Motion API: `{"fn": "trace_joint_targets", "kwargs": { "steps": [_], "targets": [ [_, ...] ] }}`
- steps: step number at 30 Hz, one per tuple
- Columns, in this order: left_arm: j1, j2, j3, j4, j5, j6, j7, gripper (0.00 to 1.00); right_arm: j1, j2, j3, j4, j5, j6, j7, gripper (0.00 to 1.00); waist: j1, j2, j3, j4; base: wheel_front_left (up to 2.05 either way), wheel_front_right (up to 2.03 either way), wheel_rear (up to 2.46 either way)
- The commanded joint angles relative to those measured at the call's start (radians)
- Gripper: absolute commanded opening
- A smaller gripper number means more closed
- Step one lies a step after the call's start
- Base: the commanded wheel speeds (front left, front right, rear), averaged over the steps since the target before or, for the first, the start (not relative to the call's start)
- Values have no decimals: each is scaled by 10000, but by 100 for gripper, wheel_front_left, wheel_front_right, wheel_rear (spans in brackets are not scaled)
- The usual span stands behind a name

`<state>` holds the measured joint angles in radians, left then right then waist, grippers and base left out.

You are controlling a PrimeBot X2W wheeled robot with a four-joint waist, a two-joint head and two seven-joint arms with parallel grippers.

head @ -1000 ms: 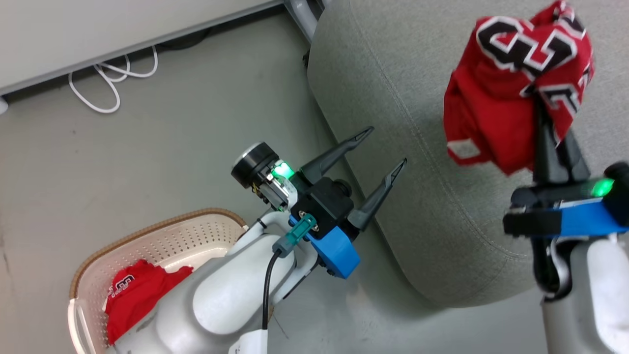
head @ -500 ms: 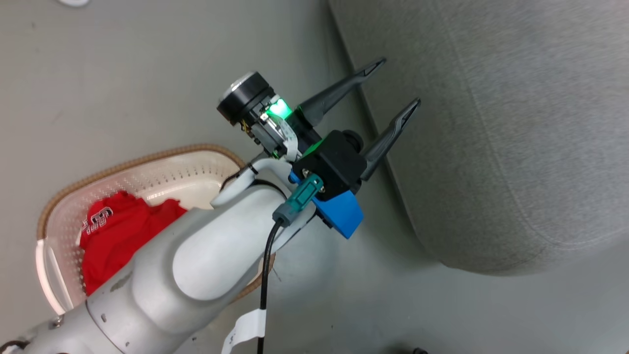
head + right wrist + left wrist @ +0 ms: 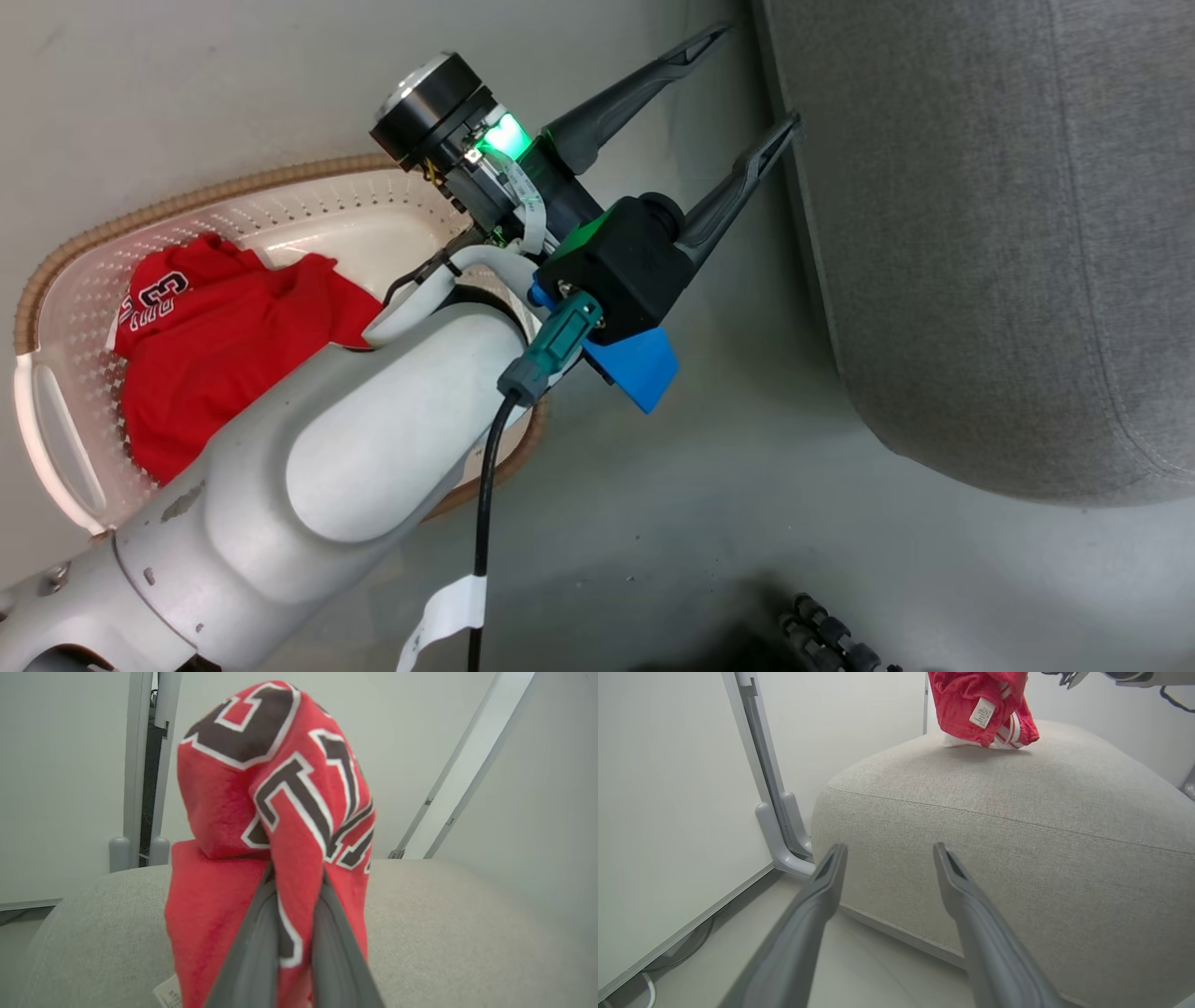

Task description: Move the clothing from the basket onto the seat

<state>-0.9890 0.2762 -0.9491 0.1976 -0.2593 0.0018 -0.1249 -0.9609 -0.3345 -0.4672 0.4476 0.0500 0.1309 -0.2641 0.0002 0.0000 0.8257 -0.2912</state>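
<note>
Jersey (image 3: 280,788) tight in the right hand (image 3: 296,875).

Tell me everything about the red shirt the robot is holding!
The red jersey is soft, fuzzy-looking fabric with big black, white-edged lettering. It is bunched up, pinched by the shut right gripper above the grey seat. The left wrist view shows a white label and red-and-white striped trim, and its lowest folds seem to touch the seat top.

Bare lab or test room, smooth grey floor (image 3: 187,84), white partition panels (image 3: 668,788) on grey metal feet (image 3: 777,835)
</note>
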Motion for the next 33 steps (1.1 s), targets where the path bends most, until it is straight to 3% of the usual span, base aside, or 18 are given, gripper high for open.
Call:
{"fn": "trace_joint_targets", "kwargs": {
  "steps": [1, 6, 9, 10, 11, 18, 33],
  "targets": [
    [-175, 56, 27, -64, 73, 75, 23, 100, 128, -89, -91, 366, -36, -1, -10, 0, -2, 0, 139, 74, 0, 0, 0],
    [-129, 203, 27, -158, 34, 150, 53, 100, 228, 92, -125, 1793, 20, -1, -7, 0, -2, 0, 250, 105, 0, 0, 0],
    [-98, 256, 34, -179, -12, 162, 49, 100, 318, 183, -114, 2044, 121, -1, -7, 0, -2, 0, 254, 112, 0, 0, 0],
    [-82, 268, 32, -176, -25, 167, 37, 100, 349, 212, -135, 2055, 143, -1, -7, 37, -2, 0, 239, 115, 0, 0, 0],
    [-61, 277, 30, -167, -18, 183, 25, 100, 386, 239, -148, 2069, 161, -1, -7, 100, -2, 0, 212, 118, 0, 0, 0],
    [221, 193, 48, 30, -171, 354, -326, 100, 1136, 414, -56, 1135, 177, -1, -7, 100, -2, 0, -437, 168, 0, 0, 0],
    [1899, -49, 1025, 763, -1162, 1008, -1395, 100, 4242, 1160, 1218, -2460, -13, -1, -8, 100, -2, 0, -3317, 690, 0, 0, 0]
  ]
}}
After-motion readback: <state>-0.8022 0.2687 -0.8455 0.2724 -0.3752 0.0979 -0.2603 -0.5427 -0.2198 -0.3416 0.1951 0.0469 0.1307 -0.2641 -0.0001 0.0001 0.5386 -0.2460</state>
